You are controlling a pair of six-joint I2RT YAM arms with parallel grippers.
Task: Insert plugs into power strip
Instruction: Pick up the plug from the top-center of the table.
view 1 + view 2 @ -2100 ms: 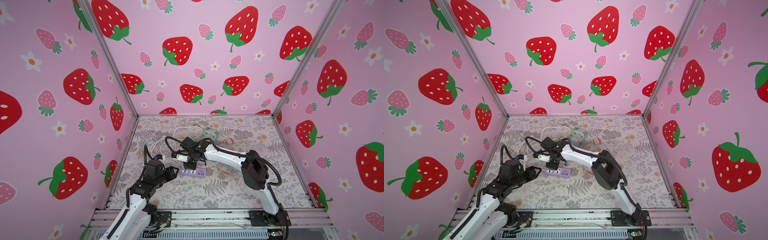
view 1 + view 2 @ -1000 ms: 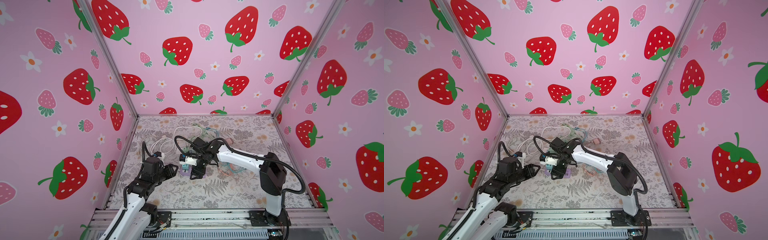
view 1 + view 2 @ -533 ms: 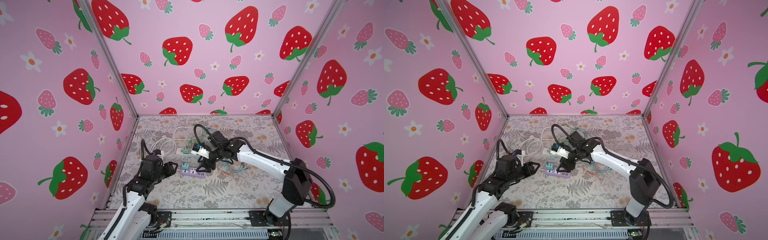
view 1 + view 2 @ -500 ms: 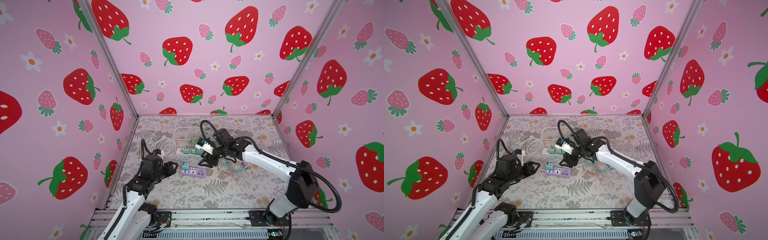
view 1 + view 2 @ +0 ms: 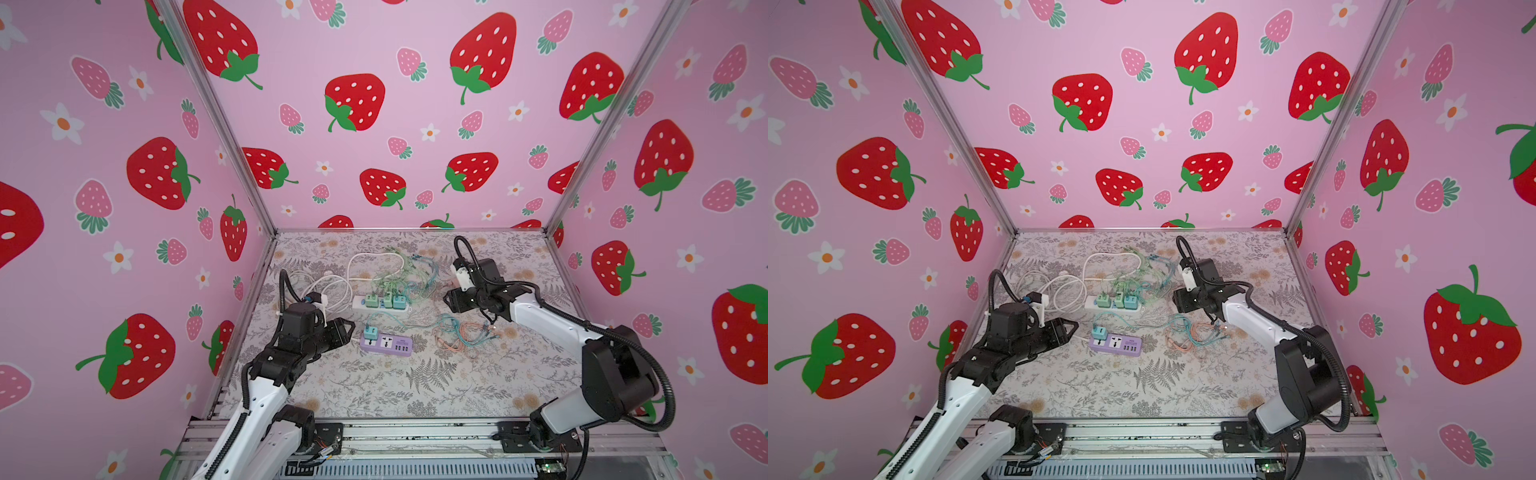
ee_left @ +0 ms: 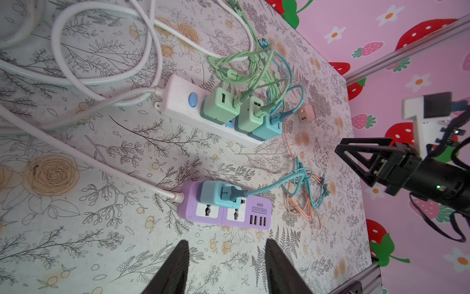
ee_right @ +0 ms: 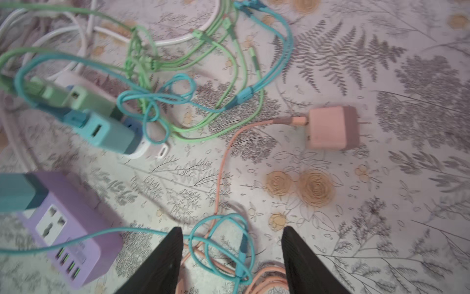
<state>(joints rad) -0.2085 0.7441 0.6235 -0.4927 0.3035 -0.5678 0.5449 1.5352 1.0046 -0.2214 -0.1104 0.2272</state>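
Hovering my right gripper (image 7: 232, 229), apart and empty, before the loose peach plug (image 7: 328, 131), prongs seemingly pointing away; my left gripper (image 6: 226, 241) hangs apart beside the purple strip (image 6: 187, 203).

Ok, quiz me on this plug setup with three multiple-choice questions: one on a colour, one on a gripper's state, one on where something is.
1. The plug in the purple strip is: A mint green; B teal; C peach-pink.
2. The right gripper is: A open and empty; B shut on a cable; C shut on a plug.
3. The peach-pink plug is: A in the purple strip; B in the right gripper; C loose on the mat.

Answers:
1 B, a teal cube sits in its end socket.
2 A, its fingers stand apart, gripping nothing.
3 C, it lies on its side with its prongs bare.
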